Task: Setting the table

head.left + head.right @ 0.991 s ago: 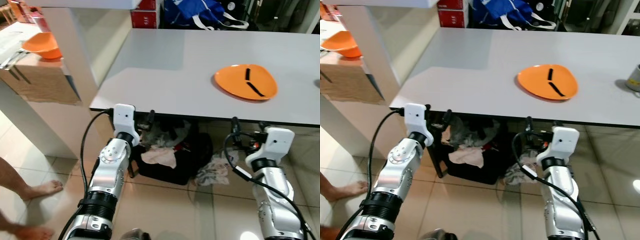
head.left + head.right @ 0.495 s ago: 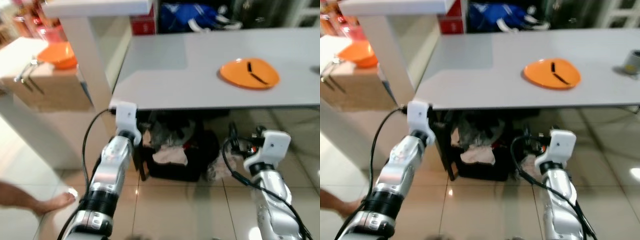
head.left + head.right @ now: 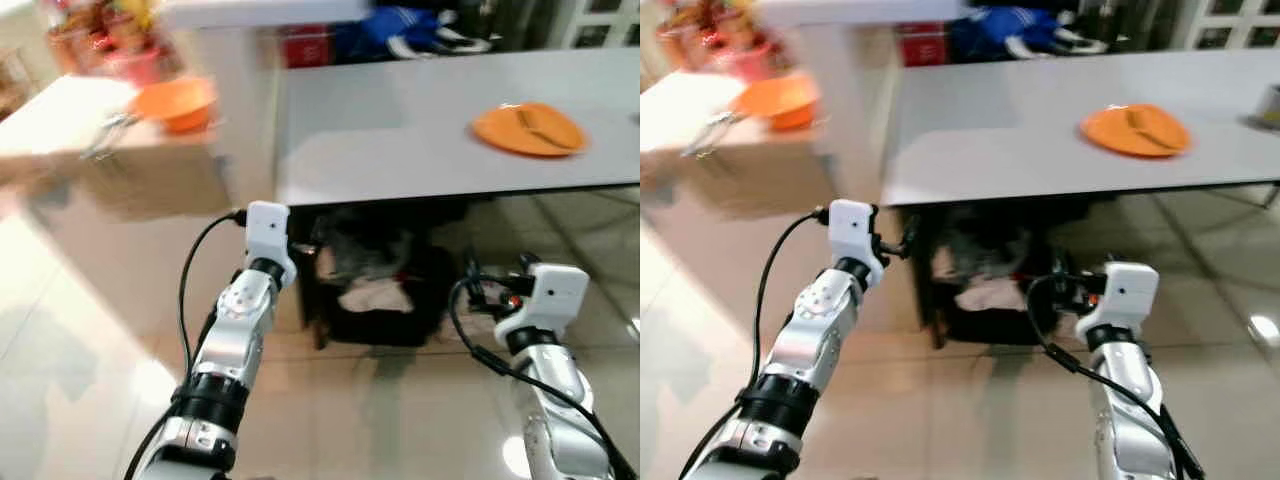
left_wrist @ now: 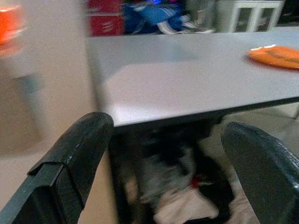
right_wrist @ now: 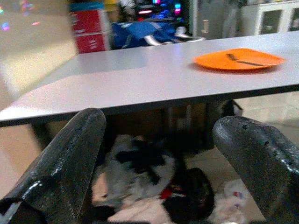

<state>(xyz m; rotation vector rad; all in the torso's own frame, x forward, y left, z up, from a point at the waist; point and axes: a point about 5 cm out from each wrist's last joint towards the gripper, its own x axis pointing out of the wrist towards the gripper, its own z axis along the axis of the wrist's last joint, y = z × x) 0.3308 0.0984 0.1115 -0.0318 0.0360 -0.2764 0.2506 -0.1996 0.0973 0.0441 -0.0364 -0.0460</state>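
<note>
The robot stands back from a grey surface (image 3: 400, 140), both silver arms held low in front of it at about the level of the top. The left gripper (image 4: 168, 168) and the right gripper (image 5: 156, 163) each have their jaws spread wide and released, holding nothing. An orange plate (image 3: 529, 129) sits on the far right part of the grey surface, with flat black strips on it; they are too blurred to name more closely. On a lower wooden surface (image 3: 130, 150) to the robot's left rests an orange bowl (image 3: 177, 102), with what look like metal utensils (image 3: 105, 135) just beside it; whether the bowl holds anything cannot be told. Under the grey surface a dark basket (image 3: 375, 300) is heaped with crumpled cloths (image 3: 375, 295), and more cloth (image 3: 1080, 325) lies on the tiled floor (image 3: 90, 340) beside it. The head views are smeared, suggesting the robot is moving, and that is the main hazard: with the arms riding at about the height of the edge, a careless step or dip could knock a gripper against it, and the loose cloth on the glossy tiles could catch a foot.
</note>
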